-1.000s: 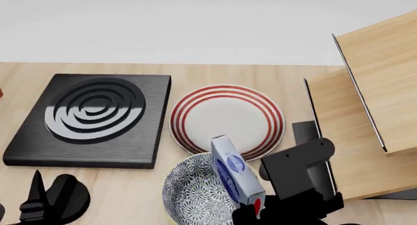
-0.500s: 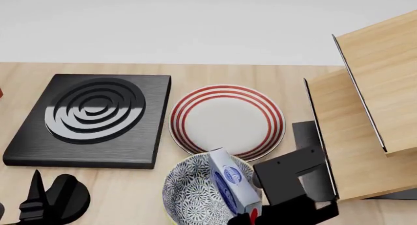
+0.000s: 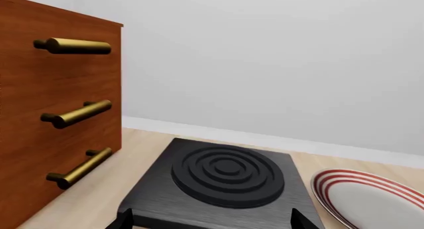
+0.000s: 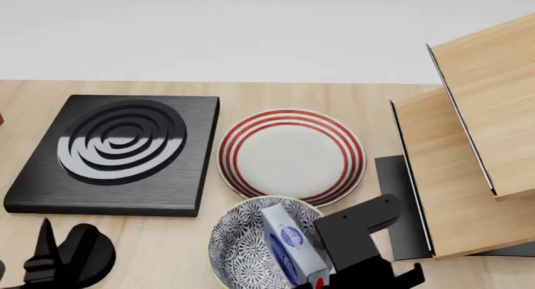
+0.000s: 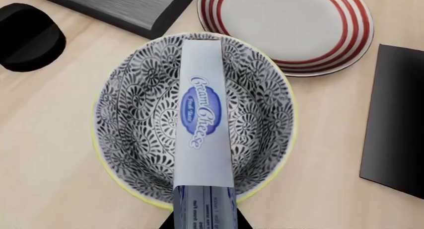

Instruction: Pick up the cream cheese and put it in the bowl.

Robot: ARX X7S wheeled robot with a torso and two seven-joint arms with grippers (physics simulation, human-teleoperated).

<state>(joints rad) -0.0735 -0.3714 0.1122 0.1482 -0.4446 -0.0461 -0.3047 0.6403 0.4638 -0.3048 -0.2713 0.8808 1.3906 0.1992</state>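
The cream cheese (image 4: 289, 246), a light blue and white box with a dark blue oval logo, stands tilted in the blue-and-white floral bowl (image 4: 234, 251) at the near middle of the table. My right gripper (image 4: 324, 278) is shut on the box's near end. In the right wrist view the box (image 5: 202, 119) lies across the bowl (image 5: 132, 114), with black fingertips (image 5: 242, 223) pressed on both its sides at my right gripper (image 5: 204, 221). I cannot tell whether the box touches the bowl's floor. My left gripper (image 4: 62, 257) is open and empty at the near left; it also shows in the left wrist view (image 3: 210, 221).
A black burner slab (image 4: 117, 151) lies at the left and a white plate with red rings (image 4: 291, 152) sits just behind the bowl. A light wooden cabinet (image 4: 477, 145) with a dark base (image 4: 397, 195) stands at the right. A brown drawer unit (image 3: 53, 114) stands to the left of the slab.
My right gripper has come down and a little to the left with the cream cheese, so the box now sits lower, inside the bowl. The left arm has not moved.
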